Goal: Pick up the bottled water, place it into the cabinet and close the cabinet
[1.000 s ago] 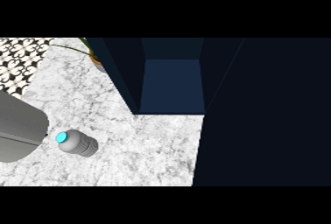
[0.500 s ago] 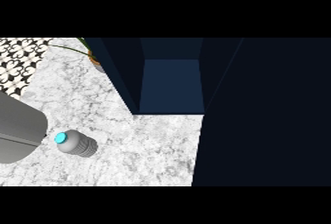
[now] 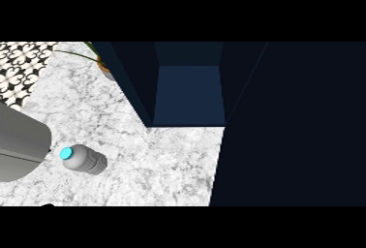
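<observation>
The bottled water (image 3: 83, 160) is a small grey ribbed bottle with a bright cyan cap, standing upright on the marble counter (image 3: 143, 160) at the lower left. Right beside its cap end, a grey rounded object stands at the left edge; the black tip of my left hand just shows at the bottom edge. The dark blue cabinet (image 3: 187, 92) stands open at the top centre, its inside showing a blue floor. Its door (image 3: 293, 126) fills the right side of the view. My right hand shows nowhere.
A potted plant (image 3: 100, 60) with thin green leaves stands at the cabinet's left corner. A black-and-white patterned floor tile (image 3: 22, 68) fills the top left. Bare marble lies between the bottle and the cabinet.
</observation>
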